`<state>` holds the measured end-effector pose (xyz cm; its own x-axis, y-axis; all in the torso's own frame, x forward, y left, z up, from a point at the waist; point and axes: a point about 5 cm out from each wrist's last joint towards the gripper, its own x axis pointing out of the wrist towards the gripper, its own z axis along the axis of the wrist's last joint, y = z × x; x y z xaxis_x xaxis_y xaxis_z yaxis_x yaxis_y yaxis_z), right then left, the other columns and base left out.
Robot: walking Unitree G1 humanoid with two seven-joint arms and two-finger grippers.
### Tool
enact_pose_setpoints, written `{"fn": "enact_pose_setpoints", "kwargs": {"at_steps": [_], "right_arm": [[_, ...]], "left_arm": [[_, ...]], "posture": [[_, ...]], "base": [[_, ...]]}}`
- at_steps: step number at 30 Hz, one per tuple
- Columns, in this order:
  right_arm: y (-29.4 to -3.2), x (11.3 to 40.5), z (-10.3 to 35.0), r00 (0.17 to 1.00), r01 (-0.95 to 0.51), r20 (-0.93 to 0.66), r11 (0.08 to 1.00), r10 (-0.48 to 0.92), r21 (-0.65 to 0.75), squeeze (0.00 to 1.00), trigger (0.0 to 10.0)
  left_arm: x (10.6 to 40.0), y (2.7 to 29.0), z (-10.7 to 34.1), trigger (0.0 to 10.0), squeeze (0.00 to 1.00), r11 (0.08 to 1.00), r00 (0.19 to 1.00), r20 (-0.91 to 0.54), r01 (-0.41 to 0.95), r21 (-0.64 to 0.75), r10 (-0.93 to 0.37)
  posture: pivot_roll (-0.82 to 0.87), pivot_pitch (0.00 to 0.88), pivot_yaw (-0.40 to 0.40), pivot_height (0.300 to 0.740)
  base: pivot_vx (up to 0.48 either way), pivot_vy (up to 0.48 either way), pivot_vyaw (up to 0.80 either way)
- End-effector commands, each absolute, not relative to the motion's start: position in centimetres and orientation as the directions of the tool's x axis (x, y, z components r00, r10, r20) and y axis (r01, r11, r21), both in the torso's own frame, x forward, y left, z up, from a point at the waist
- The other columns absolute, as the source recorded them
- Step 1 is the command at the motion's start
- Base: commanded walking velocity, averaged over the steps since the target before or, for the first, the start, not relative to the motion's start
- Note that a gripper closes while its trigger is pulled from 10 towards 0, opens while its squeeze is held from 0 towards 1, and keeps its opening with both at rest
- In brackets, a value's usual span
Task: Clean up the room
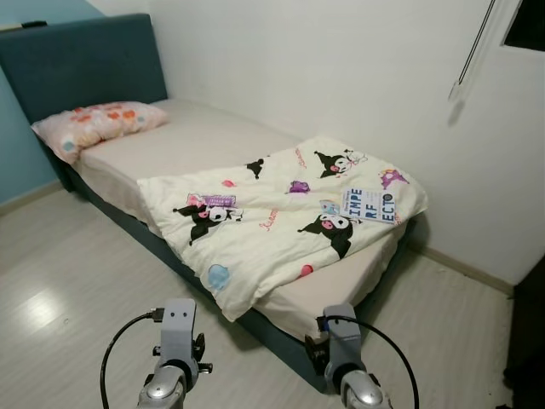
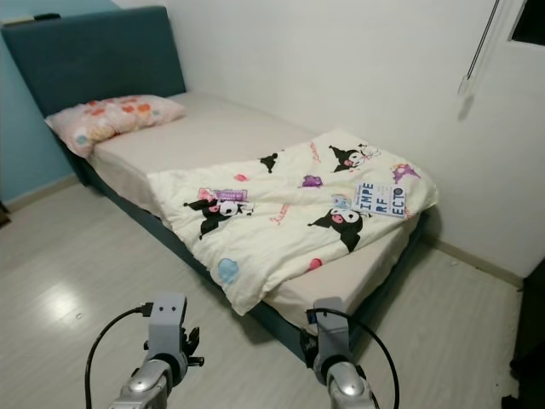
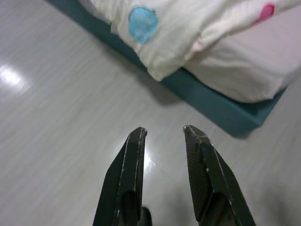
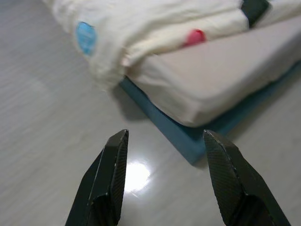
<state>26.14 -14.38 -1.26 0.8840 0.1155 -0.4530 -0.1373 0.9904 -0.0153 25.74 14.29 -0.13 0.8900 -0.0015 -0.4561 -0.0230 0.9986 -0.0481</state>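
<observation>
A single bed [image 1: 196, 141] with a teal frame stands against the white wall. A cream cartoon-print quilt [image 1: 281, 213] lies crumpled over its near half, one corner hanging over the edge toward the floor. A pink floral pillow [image 1: 98, 123] rests at the headboard end. A white printed sheet with dark letters [image 1: 369, 205] lies on the quilt near the wall. Both arms are held low in front of me over the floor. My left gripper [image 3: 164, 134] is open and holds nothing. My right gripper [image 4: 164, 139] is open wider, also holding nothing, facing the bed's near corner [image 4: 197, 150].
Pale wood-look floor [image 1: 77, 273] spreads to the left of the bed. A teal headboard [image 1: 81, 60] stands at the far end. A cord [image 1: 473, 47] hangs down the wall at the right. A dark piece of furniture [image 1: 530, 341] sits at the right edge.
</observation>
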Motion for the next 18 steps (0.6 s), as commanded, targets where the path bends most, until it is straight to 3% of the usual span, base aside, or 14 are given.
{"fn": "enact_pose_setpoints", "kwargs": {"at_steps": [1, 6, 18], "right_arm": [[-14.38, 26.18, -1.21, 0.886, -0.127, -0.451, 0.992, 0.111, -0.006, 0.00, 10.0], [-14.41, 26.22, -1.15, 0.887, -0.126, -0.449, 0.992, 0.110, -0.006, 0.00, 10.0], [-14.36, 26.32, -0.94, 0.892, -0.136, -0.437, 0.991, 0.116, -0.013, 0.00, 10.0]], "left_arm": [[26.05, 14.37, 0.27, 10.0, 0.00, 0.998, 0.895, -0.446, -0.012, -0.056, -0.014], [26.18, 14.46, 0.44, 10.0, 0.00, 0.999, 0.898, -0.440, -0.023, -0.050, -0.001], [26.43, 14.61, 0.93, 10.0, 0.00, 0.999, 0.915, -0.403, -0.025, -0.033, 0.010]], "posture": [[-0.03, 0.062, 0.008, 0.740], [-0.03, 0.065, 0.008, 0.740], [-0.03, 0.072, 0.012, 0.740]], "base": [[0.000, 0.334, 0.00], [0.000, 0.451, 0.00], [0.000, 0.000, 0.00]]}}
